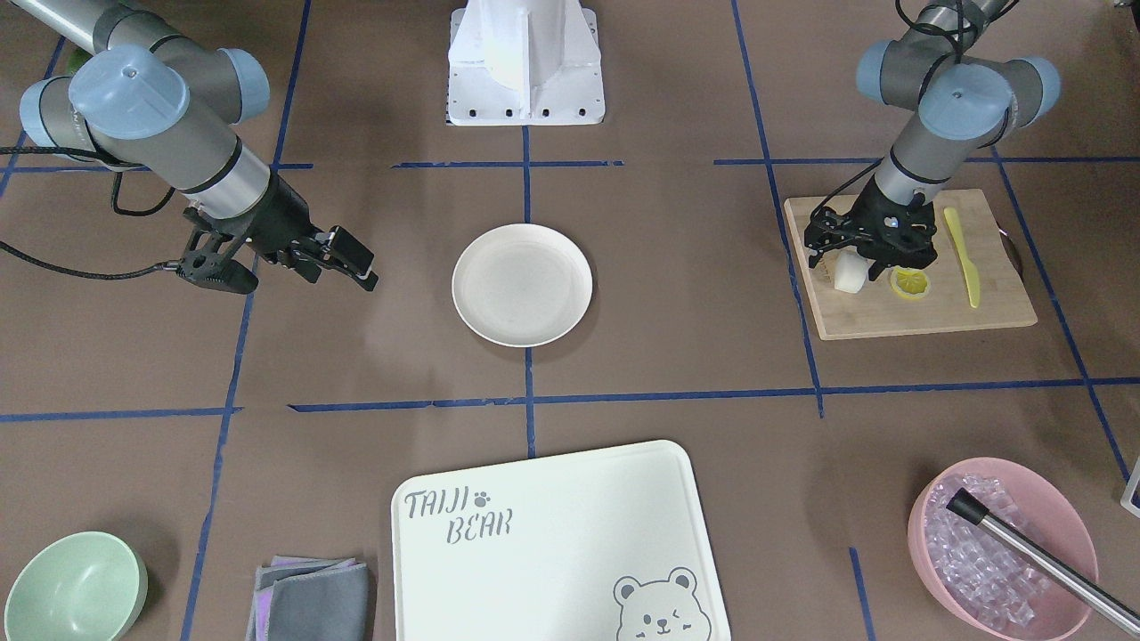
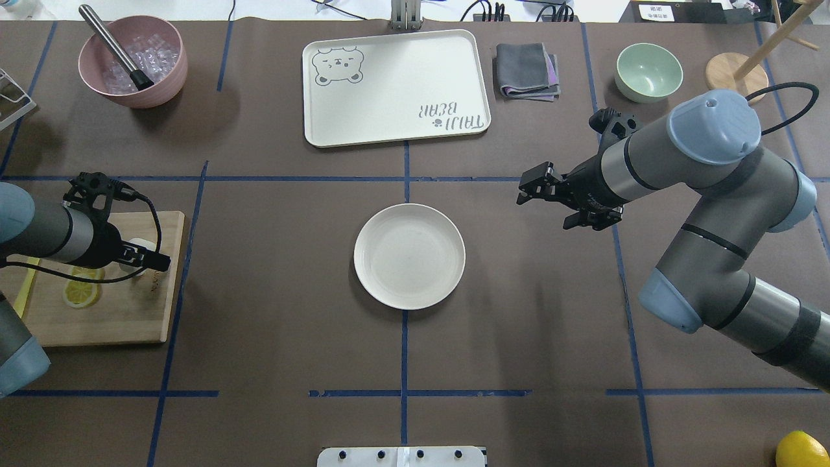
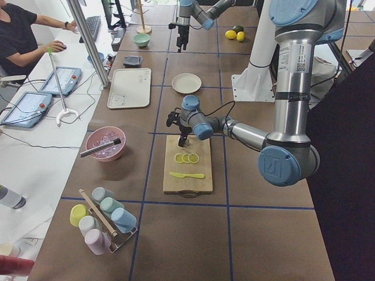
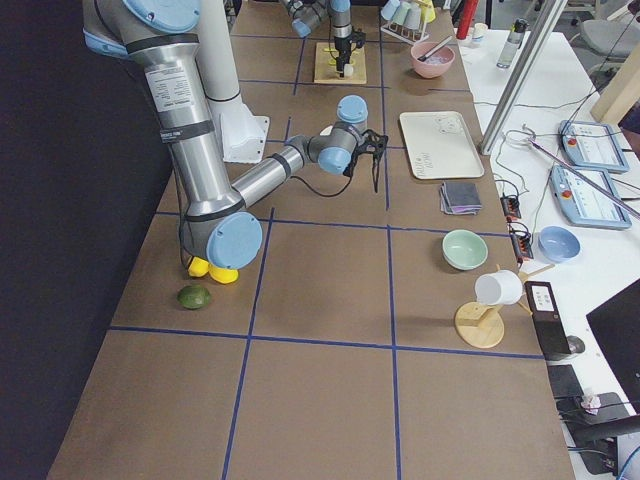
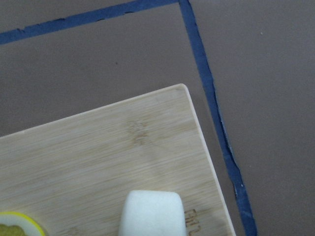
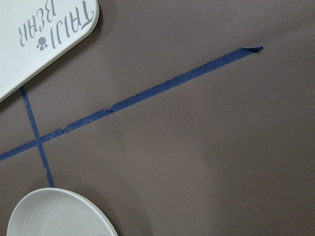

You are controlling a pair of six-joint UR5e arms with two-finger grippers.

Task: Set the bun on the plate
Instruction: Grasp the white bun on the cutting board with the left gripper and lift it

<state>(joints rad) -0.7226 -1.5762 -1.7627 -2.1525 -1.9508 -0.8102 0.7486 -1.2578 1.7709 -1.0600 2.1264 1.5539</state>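
The bun [image 1: 848, 272] is a small white lump at the near-left part of the wooden cutting board [image 1: 926, 316]. It also shows in the overhead view as the bun [image 2: 138, 247] and at the bottom of the left wrist view as the bun [image 5: 152, 214]. My left gripper [image 1: 862, 260] points down over the board, open around the bun's sides. I cannot tell whether the bun still touches the board. The round cream plate [image 1: 522, 285] sits bare at the table's centre, far from the bun. My right gripper [image 2: 528, 188] hovers open and holds nothing, right of the plate [image 2: 409, 256].
A lemon slice [image 1: 910, 283] and a yellow knife [image 1: 964, 258] lie on the board beside the bun. The bear-print tray [image 2: 395, 87], a folded grey cloth [image 2: 526, 70], a mint bowl [image 2: 648, 71] and a pink bowl of ice [image 2: 133, 61] line the far edge.
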